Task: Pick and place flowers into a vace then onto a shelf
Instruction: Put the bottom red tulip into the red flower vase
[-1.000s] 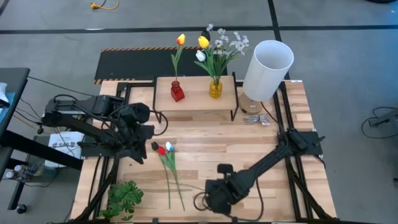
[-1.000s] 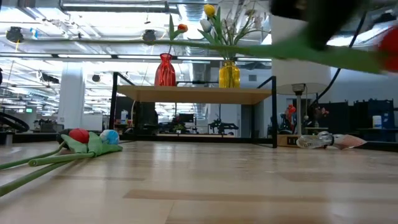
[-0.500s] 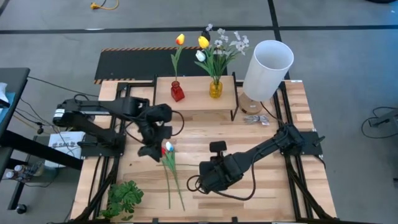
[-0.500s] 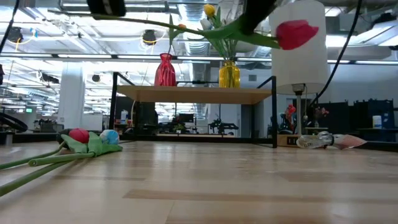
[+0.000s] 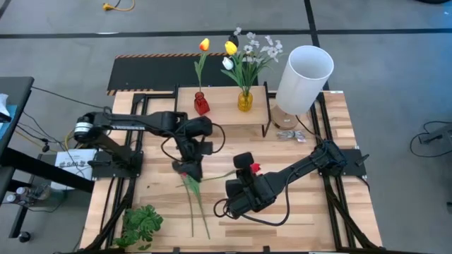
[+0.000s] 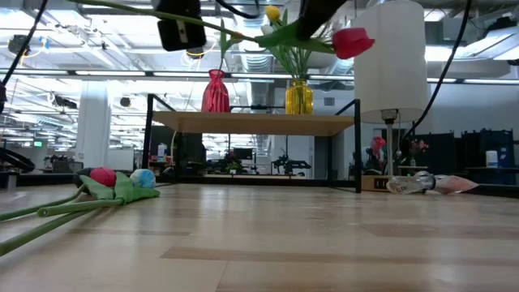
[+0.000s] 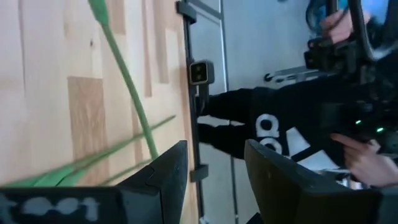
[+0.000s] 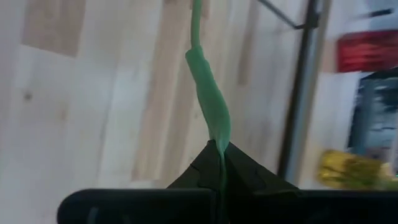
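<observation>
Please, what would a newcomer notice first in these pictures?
Probably the red tulip held above the table's middle by the right end effector, shut on its stem. Next, the left end effector, open over the tulips lying on the table. Behind, two vases of flowers stand on the shelf.

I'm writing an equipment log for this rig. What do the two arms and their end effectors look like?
Both are dark, slender, jointed arms. The left arm has a pale round cap at its base joint and loose black cables. The left end effector has two dark, blocky fingers; the right end effector has tapered black fingers.
</observation>
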You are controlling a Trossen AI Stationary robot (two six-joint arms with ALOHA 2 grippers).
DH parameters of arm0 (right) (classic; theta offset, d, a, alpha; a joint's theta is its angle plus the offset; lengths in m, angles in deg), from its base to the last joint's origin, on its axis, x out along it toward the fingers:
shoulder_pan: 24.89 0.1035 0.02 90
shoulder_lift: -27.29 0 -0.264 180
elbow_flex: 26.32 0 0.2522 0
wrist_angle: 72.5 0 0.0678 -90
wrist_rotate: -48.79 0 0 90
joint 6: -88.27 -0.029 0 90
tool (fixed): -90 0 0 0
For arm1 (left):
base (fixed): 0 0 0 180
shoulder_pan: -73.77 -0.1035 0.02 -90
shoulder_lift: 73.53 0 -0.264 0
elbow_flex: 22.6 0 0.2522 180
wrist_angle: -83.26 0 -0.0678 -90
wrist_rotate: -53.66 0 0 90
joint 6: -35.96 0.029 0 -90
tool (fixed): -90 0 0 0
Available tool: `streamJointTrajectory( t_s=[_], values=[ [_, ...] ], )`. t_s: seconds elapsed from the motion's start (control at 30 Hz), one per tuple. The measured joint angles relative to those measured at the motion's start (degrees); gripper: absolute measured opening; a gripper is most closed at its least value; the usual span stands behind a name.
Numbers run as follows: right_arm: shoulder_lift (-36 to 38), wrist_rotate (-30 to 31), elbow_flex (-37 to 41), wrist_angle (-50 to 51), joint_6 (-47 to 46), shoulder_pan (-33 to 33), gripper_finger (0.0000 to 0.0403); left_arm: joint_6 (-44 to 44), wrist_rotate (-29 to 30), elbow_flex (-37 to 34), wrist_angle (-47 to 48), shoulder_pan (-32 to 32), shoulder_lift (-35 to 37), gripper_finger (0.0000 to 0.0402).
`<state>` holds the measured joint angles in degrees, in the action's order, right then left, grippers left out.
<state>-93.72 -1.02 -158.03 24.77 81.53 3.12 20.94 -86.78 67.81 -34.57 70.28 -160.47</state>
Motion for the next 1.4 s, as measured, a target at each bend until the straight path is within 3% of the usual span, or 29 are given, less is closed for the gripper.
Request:
streamJointTrajectory(
  t_s=[0.4,0.77,1.4],
  values=[
    [0.0,4.8,0.0,-0.7,2.8,0.5,0.0,-2.1,2.3,0.0,-3.1,0.0,-6.1,0.0148],
    [0.0,6.5,0.0,-2.7,4.2,0.9,0.0,-4.6,8.0,0.0,-8.8,-0.7,-6.1,0.0148],
    [-0.1,8.5,0.0,-3.4,5.7,0.8,0.0,-7.0,9.7,0.0,-9.5,0.5,-6.1,0.0148]
  ],
)
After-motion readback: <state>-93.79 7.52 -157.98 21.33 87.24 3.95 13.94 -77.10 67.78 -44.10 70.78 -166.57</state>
